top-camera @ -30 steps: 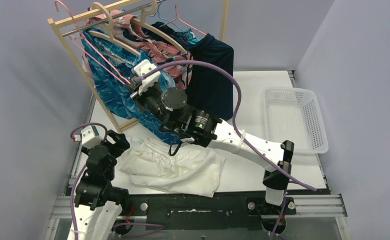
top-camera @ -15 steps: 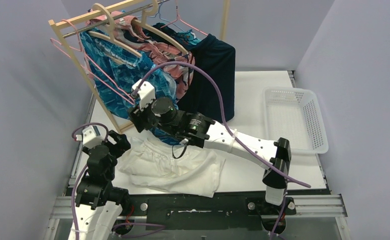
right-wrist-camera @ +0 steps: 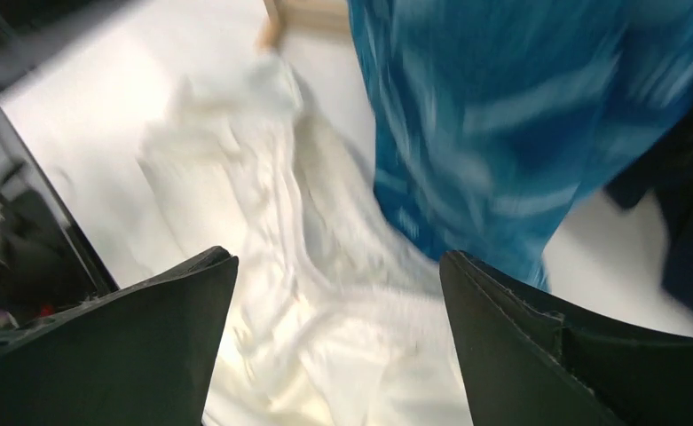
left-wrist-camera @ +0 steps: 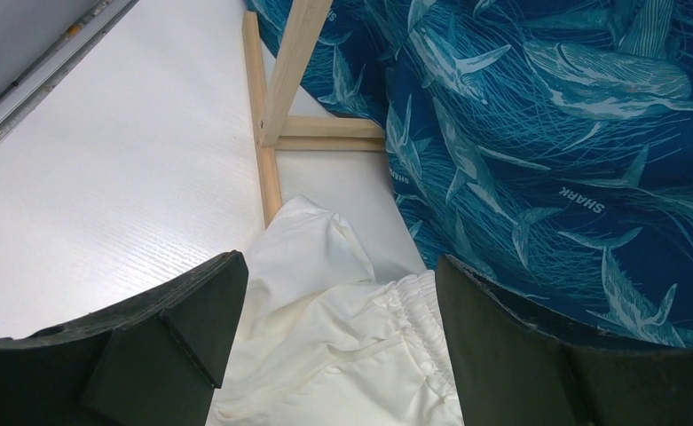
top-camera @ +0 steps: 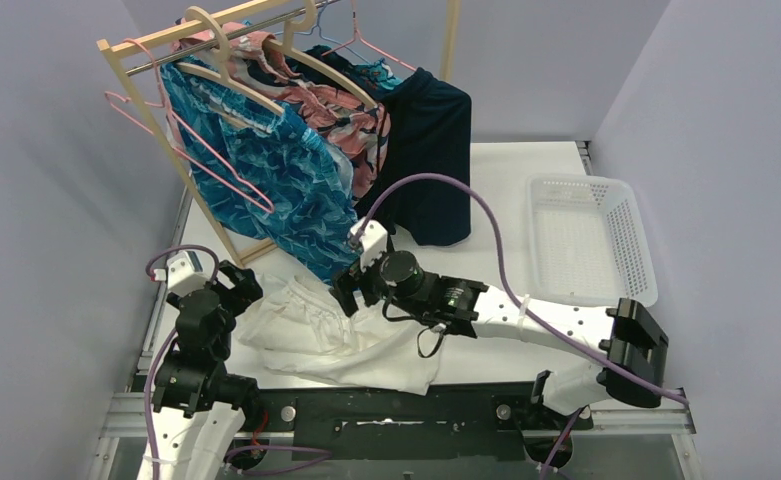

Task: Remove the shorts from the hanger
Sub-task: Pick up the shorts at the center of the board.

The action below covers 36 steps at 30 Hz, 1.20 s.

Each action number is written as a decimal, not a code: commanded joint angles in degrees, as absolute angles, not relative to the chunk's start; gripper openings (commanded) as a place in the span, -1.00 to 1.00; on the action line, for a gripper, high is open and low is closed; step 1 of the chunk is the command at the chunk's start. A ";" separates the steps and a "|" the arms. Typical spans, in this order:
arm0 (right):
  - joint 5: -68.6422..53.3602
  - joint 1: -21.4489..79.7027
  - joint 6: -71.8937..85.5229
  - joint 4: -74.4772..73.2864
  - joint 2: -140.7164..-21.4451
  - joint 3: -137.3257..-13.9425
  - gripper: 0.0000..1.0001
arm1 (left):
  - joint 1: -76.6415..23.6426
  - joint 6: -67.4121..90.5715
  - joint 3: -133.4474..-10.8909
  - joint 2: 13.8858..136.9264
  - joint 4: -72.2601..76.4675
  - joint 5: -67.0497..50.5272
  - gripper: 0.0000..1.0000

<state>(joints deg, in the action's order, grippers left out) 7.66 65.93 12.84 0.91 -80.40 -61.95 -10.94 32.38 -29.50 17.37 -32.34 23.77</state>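
Observation:
Blue shark-print shorts (top-camera: 281, 185) hang from a wooden hanger (top-camera: 228, 88) on the wooden rack (top-camera: 156, 120). Behind them hang pink-and-navy floral shorts (top-camera: 354, 125) and dark navy shorts (top-camera: 428, 150). White shorts (top-camera: 341, 340) lie crumpled on the table in front of the rack. My right gripper (top-camera: 349, 297) hovers open just above the white shorts (right-wrist-camera: 325, 293), empty, with the shark-print shorts (right-wrist-camera: 493, 115) beyond it; this view is blurred. My left gripper (top-camera: 238, 287) stands open and empty at the white shorts' (left-wrist-camera: 342, 337) left end, near the shark-print shorts (left-wrist-camera: 547, 133).
An empty pink wire hanger (top-camera: 206, 160) hangs at the rack's left end. The rack's wooden foot (left-wrist-camera: 271, 151) lies on the table just ahead of the left gripper. A white plastic basket (top-camera: 591, 235) stands at the right of the table.
My right gripper was shut up at the shark-print shorts by the rack. It has opened, let go, and swung down and nearer, over the white shorts. The left arm has not moved.

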 commanded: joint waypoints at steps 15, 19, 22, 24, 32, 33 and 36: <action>1.30 64.96 14.76 2.29 -92.56 -59.98 0.86 | -9.53 32.04 -29.97 18.78 -28.39 23.38 0.55; -3.87 62.41 14.42 0.36 -98.42 -65.56 0.89 | -8.96 31.82 -29.45 19.90 -27.65 22.99 0.54; -3.74 61.14 14.98 1.72 -102.28 -66.01 0.89 | -8.08 31.86 -29.53 20.93 -27.64 22.85 0.54; -8.95 60.02 14.68 2.26 -105.33 -65.87 0.84 | -7.63 31.98 -29.49 21.09 -27.60 22.85 0.54; -8.99 60.64 21.76 3.65 -101.89 -55.50 -0.24 | -6.28 32.32 -29.44 21.50 -27.82 22.79 0.54; -5.62 60.84 22.74 4.76 -98.85 -52.63 -0.35 | -6.24 32.25 -29.38 21.46 -27.79 22.60 0.54; 2.89 60.67 23.91 5.13 -89.79 -45.66 -0.55 | -6.15 32.17 -29.31 21.61 -27.67 22.32 0.54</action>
